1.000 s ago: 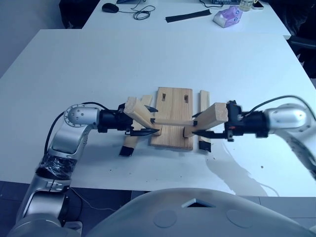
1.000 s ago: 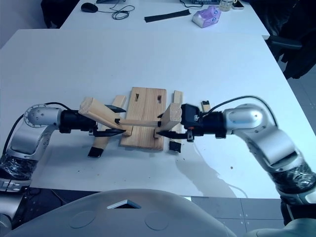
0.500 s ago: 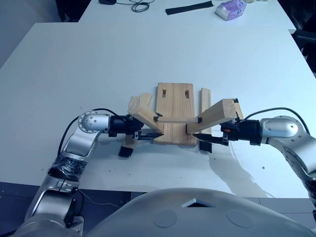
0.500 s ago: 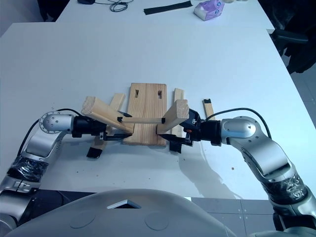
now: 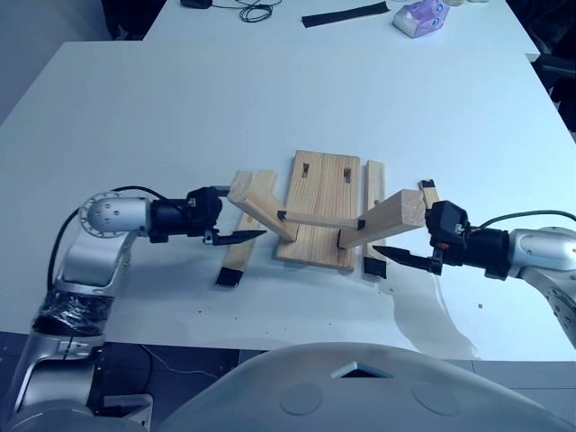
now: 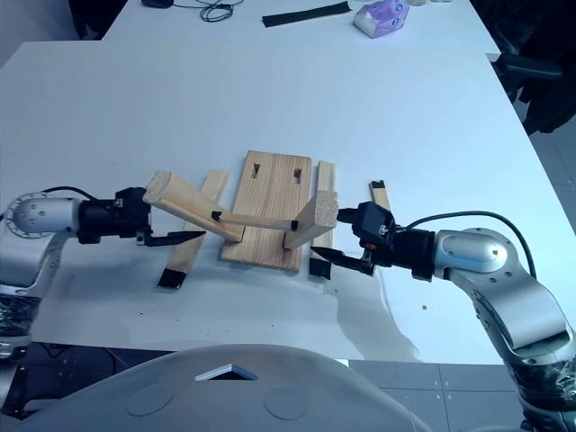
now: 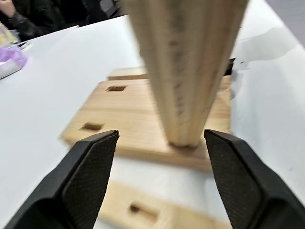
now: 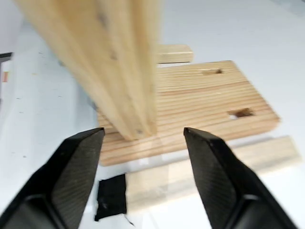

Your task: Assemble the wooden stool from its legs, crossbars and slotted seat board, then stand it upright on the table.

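Left eye view: the seat board (image 5: 320,187) lies flat on the white table (image 5: 135,117), with its two slots toward the far edge. A sub-assembly of two legs and one crossbar stands on the near edge of the board. The left leg (image 5: 260,208) and the right leg (image 5: 383,220) lean outward, their lower ends on the board and their upper ends raised. The crossbar (image 5: 321,220) runs level between them, just above the board.

The left gripper (image 5: 245,230) is at the left leg's outer side. The right gripper (image 5: 396,252) is at the right leg's outer side.

Left wrist view: the fingers (image 7: 90,176) are spread wide. The left leg passes between them with a gap on each side, so nothing is gripped.

Right wrist view: the fingers (image 8: 76,176) are likewise spread. The right leg stands between them with clear gaps and is not gripped.

Loose parts on the table:
- One spare leg (image 5: 243,252) with a black foot lies just left of the board, partly under the left leg.
- A second spare leg (image 5: 373,184) with a black foot lies along the board's right edge.
- A short wooden piece (image 5: 428,186) lies farther right.

A second table (image 5: 270,27) behind carries a black strip (image 5: 345,15) and a purple packet (image 5: 419,15).
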### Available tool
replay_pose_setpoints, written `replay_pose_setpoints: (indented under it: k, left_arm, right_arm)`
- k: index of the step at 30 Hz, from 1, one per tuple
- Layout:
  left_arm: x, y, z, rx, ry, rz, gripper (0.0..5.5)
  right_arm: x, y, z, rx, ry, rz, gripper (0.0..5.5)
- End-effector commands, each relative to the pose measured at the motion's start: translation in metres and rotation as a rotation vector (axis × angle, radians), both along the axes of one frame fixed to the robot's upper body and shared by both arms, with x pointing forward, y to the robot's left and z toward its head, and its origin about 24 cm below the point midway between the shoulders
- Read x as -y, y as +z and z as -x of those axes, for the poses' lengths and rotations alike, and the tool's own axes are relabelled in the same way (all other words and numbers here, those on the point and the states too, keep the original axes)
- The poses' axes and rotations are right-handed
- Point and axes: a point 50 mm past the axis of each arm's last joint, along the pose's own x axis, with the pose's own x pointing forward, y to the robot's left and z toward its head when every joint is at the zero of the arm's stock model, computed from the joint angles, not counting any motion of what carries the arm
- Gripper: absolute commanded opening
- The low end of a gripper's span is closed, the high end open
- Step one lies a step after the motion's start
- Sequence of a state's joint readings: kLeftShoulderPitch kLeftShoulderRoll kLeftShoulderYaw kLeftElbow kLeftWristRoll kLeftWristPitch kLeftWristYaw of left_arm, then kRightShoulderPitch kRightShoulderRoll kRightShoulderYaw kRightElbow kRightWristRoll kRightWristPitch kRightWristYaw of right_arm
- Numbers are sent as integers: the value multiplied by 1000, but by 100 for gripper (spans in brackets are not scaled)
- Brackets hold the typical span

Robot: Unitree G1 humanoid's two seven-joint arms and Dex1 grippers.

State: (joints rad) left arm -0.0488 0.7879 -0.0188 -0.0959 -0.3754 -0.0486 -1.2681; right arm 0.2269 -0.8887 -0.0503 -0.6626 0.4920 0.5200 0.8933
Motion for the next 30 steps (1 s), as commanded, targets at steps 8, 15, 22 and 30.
replay_pose_setpoints:
  k: [8,15,22,30]
  left_arm:
    - [-44,29,-63,120,558,222,332]
    - [-39,27,-77,140,680,257,332]
    - [-27,19,-82,149,677,241,332]
    - [-12,8,-82,137,649,213,332]
  right_arm:
    - [34,44,-8,97,-163,-102,371]
    - [27,49,-24,187,-208,-139,279]
    - [2,109,-35,265,-159,-618,230]
    - [-43,141,-18,89,66,-894,230]
